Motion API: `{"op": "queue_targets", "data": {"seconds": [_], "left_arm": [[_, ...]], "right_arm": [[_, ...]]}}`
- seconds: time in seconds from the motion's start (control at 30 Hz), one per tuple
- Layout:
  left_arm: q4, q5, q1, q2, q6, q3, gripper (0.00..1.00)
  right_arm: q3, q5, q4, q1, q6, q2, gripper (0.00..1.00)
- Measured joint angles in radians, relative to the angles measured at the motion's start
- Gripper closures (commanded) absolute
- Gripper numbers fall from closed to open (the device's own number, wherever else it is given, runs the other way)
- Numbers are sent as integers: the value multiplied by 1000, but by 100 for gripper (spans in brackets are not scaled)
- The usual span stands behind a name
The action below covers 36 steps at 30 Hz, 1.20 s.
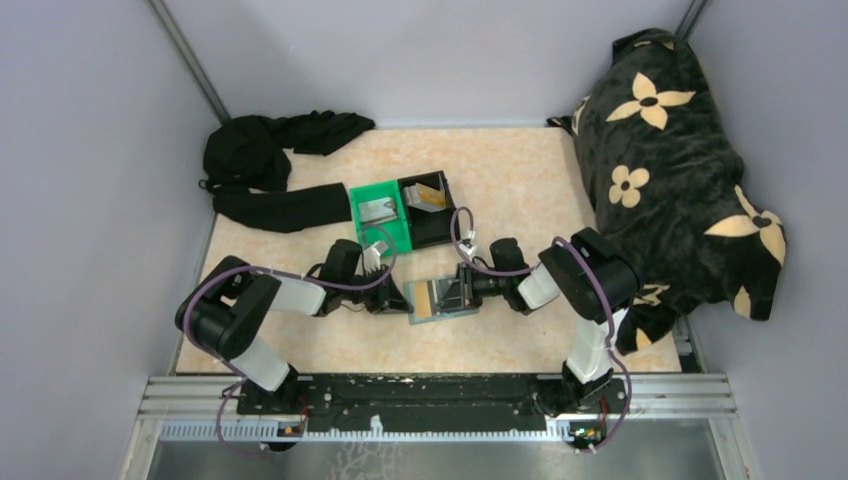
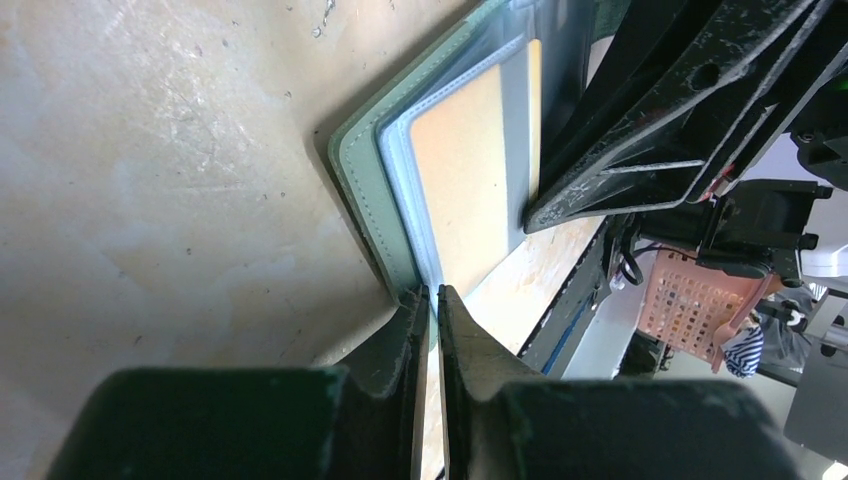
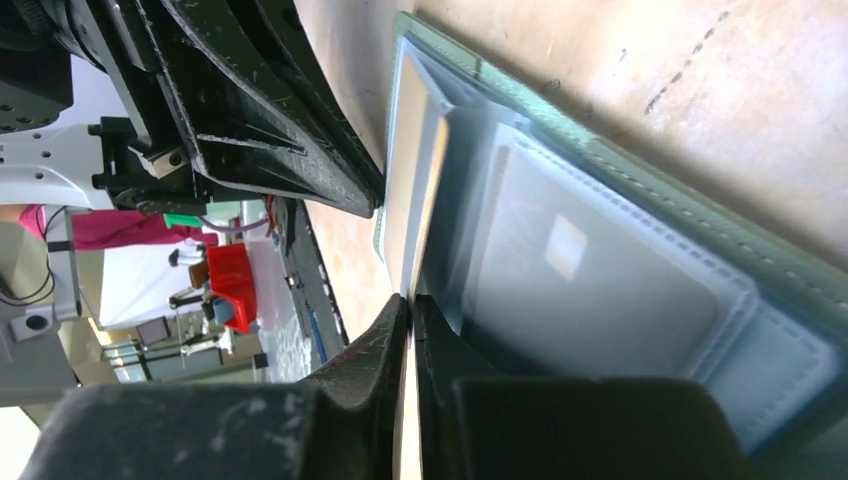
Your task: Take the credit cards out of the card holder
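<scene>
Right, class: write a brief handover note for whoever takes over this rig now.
Left gripper: shut on the edge of the card holder, which lies open on the table.
Right gripper: shut on a tan credit card in the holder.
Done: a grey card lies in the green bin, a second tan card in the black bin.
To do: draw the gripped card out, bin it.

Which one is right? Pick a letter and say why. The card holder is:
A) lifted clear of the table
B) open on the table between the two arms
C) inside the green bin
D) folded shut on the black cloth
B: the card holder lies open on the table, with the left fingers pinched on its edge and the right fingers on the tan card in it.
</scene>
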Motion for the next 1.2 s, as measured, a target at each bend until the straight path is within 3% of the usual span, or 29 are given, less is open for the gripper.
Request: {"op": "queue_targets", "data": {"seconds": [0.13, 0.27, 0.47, 0.93, 1.07, 1.2], "left_arm": [[2, 3, 2, 2, 0, 0, 86], [3, 5, 2, 3, 0, 0, 86], [10, 12, 2, 9, 0, 0, 86], [15, 17, 2, 13, 0, 0, 86], [18, 22, 3, 17, 0, 0, 86], [19, 23, 3, 18, 0, 0, 86]], "right_arm": [[0, 2, -22, -2, -6, -2, 99], [0, 6, -50, -6, -20, -19, 67], [0, -2, -55, -8, -27, -48, 62], [-19, 6, -60, -34, -33, -48, 87], [-19, 7, -61, -39, -34, -48, 100], [-19, 7, -63, -39, -34, -48, 100]]}}
